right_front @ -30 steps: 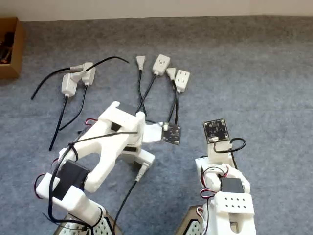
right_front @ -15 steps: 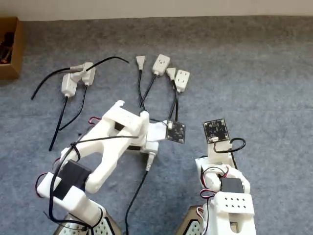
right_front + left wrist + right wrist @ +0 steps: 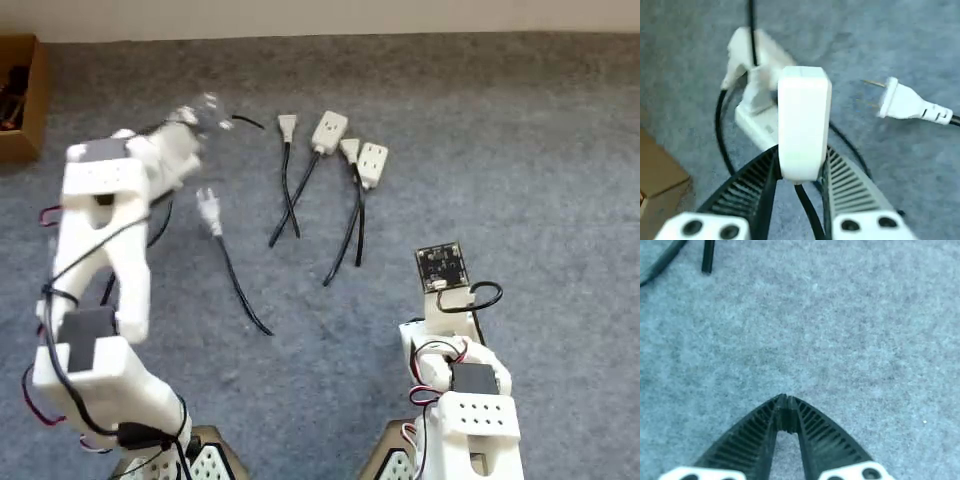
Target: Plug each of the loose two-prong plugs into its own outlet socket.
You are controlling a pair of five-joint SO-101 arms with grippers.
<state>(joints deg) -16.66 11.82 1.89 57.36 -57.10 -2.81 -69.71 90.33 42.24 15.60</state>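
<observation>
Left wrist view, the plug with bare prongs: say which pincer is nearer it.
Left. The left pincer, shut on an outlet socket, is just beside the plug; the right pincer is shut over bare carpet, well away.

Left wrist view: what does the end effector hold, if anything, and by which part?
The left end effector holds a white outlet socket by the sides of its cord end. The two-prong plug lies free nearby.
</observation>
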